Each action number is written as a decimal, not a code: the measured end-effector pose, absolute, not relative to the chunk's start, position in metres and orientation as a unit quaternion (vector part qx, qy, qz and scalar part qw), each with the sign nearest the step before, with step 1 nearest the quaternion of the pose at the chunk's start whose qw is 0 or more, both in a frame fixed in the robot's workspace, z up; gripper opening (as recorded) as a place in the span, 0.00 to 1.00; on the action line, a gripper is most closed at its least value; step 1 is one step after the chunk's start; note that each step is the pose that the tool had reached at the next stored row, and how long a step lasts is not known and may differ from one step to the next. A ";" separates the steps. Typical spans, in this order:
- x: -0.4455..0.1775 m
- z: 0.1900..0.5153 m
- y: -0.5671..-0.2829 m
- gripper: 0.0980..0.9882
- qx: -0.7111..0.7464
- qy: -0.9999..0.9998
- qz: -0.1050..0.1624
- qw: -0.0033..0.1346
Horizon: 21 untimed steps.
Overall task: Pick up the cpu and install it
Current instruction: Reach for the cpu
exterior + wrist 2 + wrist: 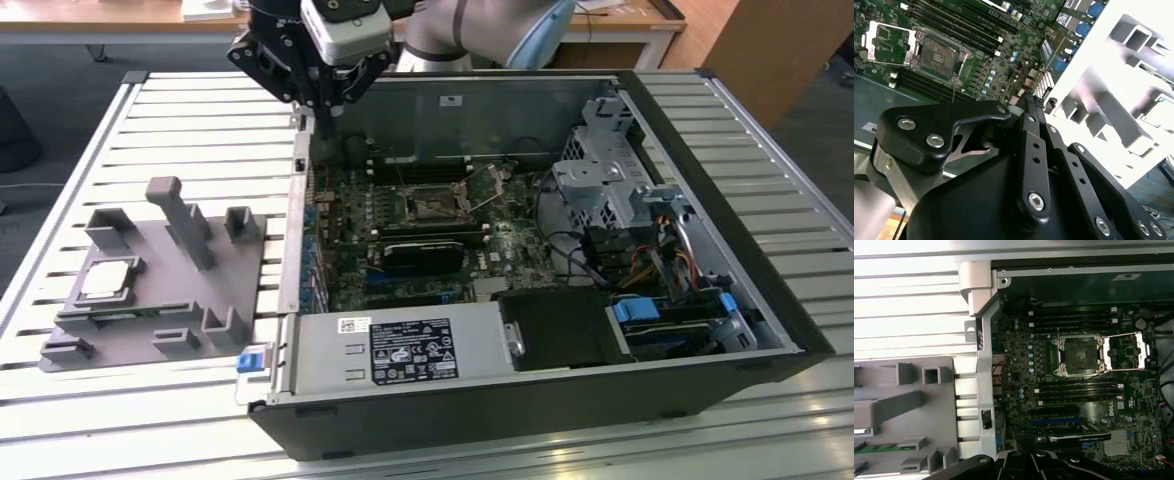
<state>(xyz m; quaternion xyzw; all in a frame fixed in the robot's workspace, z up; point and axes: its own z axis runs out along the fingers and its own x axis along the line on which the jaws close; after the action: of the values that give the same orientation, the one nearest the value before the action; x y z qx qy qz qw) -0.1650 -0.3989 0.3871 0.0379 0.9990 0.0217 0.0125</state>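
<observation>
The cpu (107,280), a small silver-grey square chip, lies flat on the grey fixture plate (147,335) at the exterior view's left. My gripper (324,108) hangs high over the back left corner of the open computer case (534,400), far from the cpu. Its fingers (1029,100) are shut together with nothing between them. The dark metal-framed socket (434,205) sits on the green motherboard. Both wrist views show the socket (1077,356) (936,55) bare, with its load plate (1126,351) (886,42) swung open beside it.
The fixture plate carries upright posts (180,215) and blocks around the cpu. Inside the case are a black card (427,252), drive cages (614,180), cables and a labelled power supply (400,350). The case stands on a slatted metal table (200,120).
</observation>
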 end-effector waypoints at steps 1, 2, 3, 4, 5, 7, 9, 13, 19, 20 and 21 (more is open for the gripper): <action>-0.166 0.387 -0.399 0.01 0.038 0.999 0.022 0.012; -0.166 0.387 -0.399 0.01 0.038 0.999 0.022 0.012; -0.167 0.387 -0.399 0.01 0.038 0.999 0.022 0.012; -0.167 0.387 -0.399 0.01 0.038 0.999 0.022 0.012; -0.168 0.387 -0.399 0.01 0.038 0.999 0.022 0.012; -0.169 0.387 -0.399 0.01 0.038 0.999 0.022 0.012; -0.170 0.387 -0.399 0.01 0.038 0.999 0.022 0.012; -0.173 0.386 -0.399 0.01 0.038 0.999 0.022 0.012; -0.179 0.386 -0.399 0.01 0.038 0.999 0.022 0.012; -0.181 0.385 -0.399 0.01 0.038 0.999 0.022 0.012; -0.183 0.385 -0.399 0.01 0.038 0.999 0.022 0.012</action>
<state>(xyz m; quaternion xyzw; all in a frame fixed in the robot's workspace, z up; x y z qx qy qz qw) -0.1826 -0.3989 0.3853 0.0379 0.9990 0.0217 0.0119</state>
